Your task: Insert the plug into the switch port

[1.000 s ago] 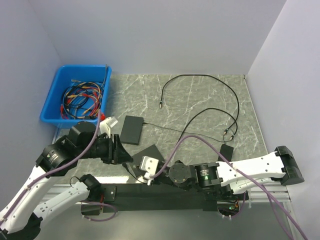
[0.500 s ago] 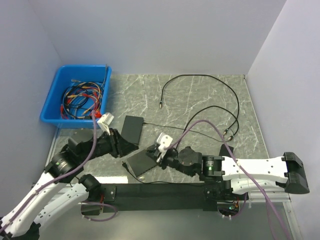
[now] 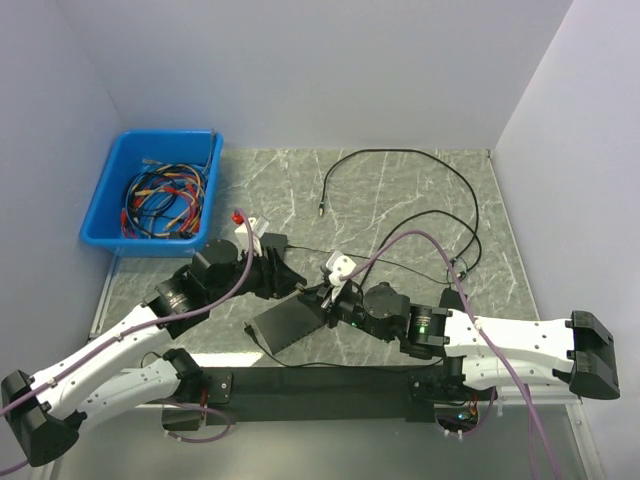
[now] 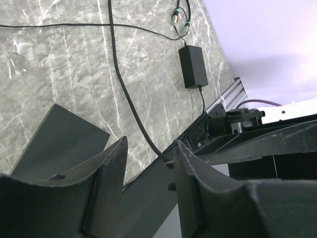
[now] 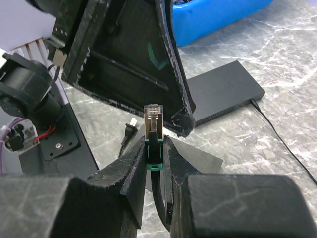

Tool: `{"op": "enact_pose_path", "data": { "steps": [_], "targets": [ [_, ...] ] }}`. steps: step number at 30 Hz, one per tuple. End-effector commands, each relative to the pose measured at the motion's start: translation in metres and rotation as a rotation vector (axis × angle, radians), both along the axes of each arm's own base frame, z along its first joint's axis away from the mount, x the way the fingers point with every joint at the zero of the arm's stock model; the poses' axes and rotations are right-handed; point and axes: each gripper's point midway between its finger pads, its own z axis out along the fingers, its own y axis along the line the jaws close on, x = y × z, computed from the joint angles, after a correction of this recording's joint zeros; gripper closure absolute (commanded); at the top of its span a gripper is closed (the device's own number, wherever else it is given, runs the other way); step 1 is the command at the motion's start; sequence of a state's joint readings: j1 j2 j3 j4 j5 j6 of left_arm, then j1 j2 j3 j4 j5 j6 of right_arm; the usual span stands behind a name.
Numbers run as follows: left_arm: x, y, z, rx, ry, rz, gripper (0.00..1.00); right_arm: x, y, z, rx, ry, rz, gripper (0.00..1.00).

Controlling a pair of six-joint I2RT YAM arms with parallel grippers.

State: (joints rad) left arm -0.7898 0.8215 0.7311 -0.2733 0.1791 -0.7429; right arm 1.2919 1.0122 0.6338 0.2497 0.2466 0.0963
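The right gripper [image 5: 154,148] clamps the upright plug [image 5: 153,116]. Just beyond, the left gripper [image 4: 148,151], jaws apart and empty, partly hides a black box [image 5: 223,96] and a blue bin [image 5: 218,15].

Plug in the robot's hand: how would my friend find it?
Find the blue bin at the far left, then move right to the middle. There the right gripper pinches the plug, which sticks up: a clear tip with a green collar, unlike the flat black box behind it.

The top camera looks down from behind the arms; the left wrist camera looks rightward from well above the dark flat box [image 3: 285,320], the right wrist leftward, all sharing it.
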Motion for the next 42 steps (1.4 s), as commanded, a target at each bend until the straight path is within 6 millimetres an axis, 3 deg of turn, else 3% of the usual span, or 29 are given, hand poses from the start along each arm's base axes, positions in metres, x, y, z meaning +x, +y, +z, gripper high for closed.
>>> {"op": "enact_pose_path", "data": {
  "steps": [1,7,12,15,28,42],
  "targets": [
    [0.008,-0.005,0.043,-0.086,-0.12,0.026,0.54,0.004,0.004,0.009,0.056,0.011,-0.013,1.0],
    [0.01,0.019,0.046,-0.048,-0.132,0.124,0.56,0.009,-0.006,0.009,0.08,0.023,-0.042,1.0],
    [0.008,0.032,0.062,-0.02,-0.158,0.154,0.56,0.008,-0.011,0.005,0.09,0.037,-0.037,1.0],
    [0.007,0.029,0.067,-0.035,-0.163,0.141,0.56,0.007,-0.009,0.008,0.099,0.038,-0.031,1.0],
    [0.003,-0.001,0.049,-0.093,-0.108,0.039,0.58,0.01,0.001,0.017,0.101,0.015,-0.016,1.0],
    [-0.005,-0.011,0.041,-0.057,-0.087,-0.016,0.62,0.02,0.001,0.023,0.114,0.009,-0.051,1.0]
  ]
}}
